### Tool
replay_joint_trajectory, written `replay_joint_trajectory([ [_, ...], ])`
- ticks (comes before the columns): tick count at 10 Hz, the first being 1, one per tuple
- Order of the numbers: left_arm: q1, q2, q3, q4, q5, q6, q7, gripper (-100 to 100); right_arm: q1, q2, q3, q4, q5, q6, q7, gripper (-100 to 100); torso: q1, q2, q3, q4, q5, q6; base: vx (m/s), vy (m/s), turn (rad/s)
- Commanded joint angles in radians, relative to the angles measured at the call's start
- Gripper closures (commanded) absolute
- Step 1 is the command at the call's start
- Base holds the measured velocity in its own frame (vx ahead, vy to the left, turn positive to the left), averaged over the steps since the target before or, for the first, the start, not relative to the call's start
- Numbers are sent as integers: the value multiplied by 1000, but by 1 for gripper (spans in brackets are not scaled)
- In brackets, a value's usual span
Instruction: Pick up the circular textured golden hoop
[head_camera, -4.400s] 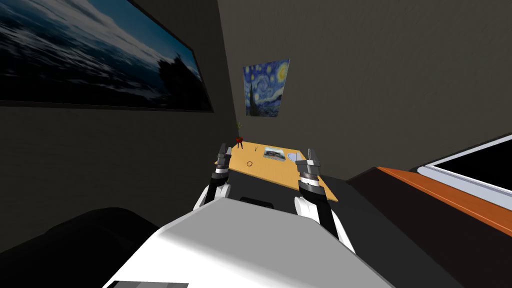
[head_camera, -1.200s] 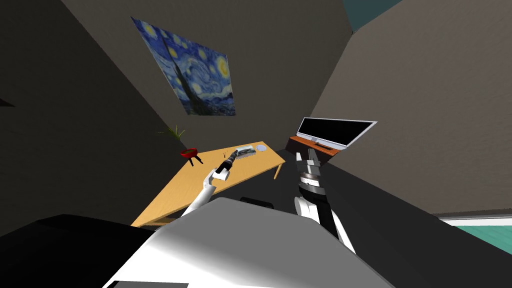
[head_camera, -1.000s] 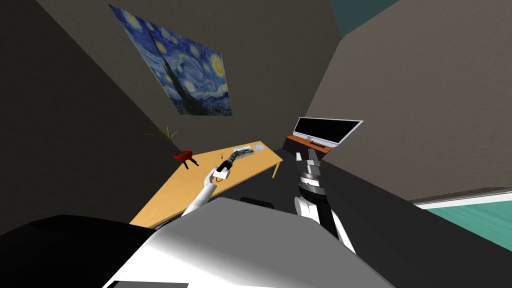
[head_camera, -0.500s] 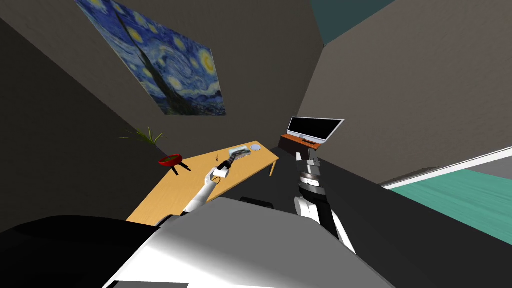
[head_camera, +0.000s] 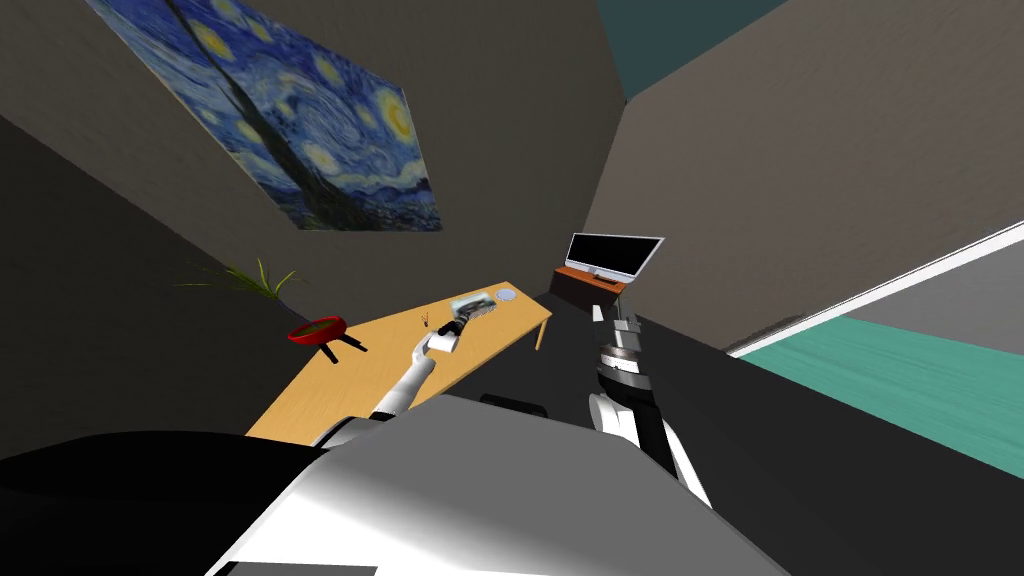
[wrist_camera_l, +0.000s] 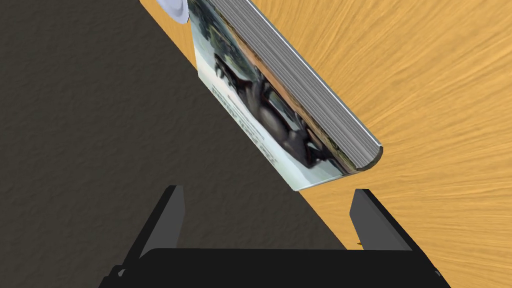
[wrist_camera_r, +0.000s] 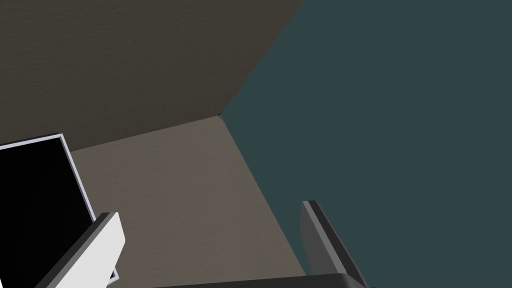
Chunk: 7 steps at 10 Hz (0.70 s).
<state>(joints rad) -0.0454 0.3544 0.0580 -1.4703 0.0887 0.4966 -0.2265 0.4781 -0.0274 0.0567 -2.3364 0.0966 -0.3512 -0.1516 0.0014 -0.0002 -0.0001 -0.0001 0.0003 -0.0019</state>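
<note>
The left gripper (wrist_camera_l: 266, 192) has its jaws wide apart with nothing held between them, and its two blade fingers (wrist_camera_l: 167, 215) touch nothing. Just ahead of the fingertips lies a book (wrist_camera_l: 260, 100). Its cover is printed with a dark animal, and its grey page edges face the wooden table (wrist_camera_l: 440, 100) it rests on. The book sits right at the table's edge, with a dark textured surface beyond. Past the book's far end is a pale round disc (wrist_camera_l: 172, 6). In the head view the left arm reaches low over the orange-tan table, its hand just short of the book. The golden hoop is too small to make out, so its place on the table cannot be told. A small dark item (head_camera: 425, 320) lies near the gripper, and a red pot (head_camera: 317, 328) on dark legs stands at the table's other end. The right gripper (wrist_camera_r: 210, 209) is held up beside the chest, away from the table, its jaws also wide and empty. Beyond the table a black screen (head_camera: 612, 255) stands on a brown cabinet (head_camera: 580, 283). A swirling blue-and-yellow night-sky painting (head_camera: 280, 130) hangs on the wall above.
</note>
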Motion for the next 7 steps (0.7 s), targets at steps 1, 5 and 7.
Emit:
replay_joint_trajectory([
  [1,-11,8,8,50,-7,50,1,-100,0,0,0,0,0,0,0,0,0,0,0,0,0,0,-12,26,-221],
  [5,-47,28,22,154,-18,151,5,-100,0,0,0,0,0,0,0,0,0,0,0,0,0,0,-12,23,-138],
  [7,-64,39,28,201,-25,199,7,-100,0,0,0,0,0,0,0,0,0,0,0,0,0,0,-15,24,-109],
])
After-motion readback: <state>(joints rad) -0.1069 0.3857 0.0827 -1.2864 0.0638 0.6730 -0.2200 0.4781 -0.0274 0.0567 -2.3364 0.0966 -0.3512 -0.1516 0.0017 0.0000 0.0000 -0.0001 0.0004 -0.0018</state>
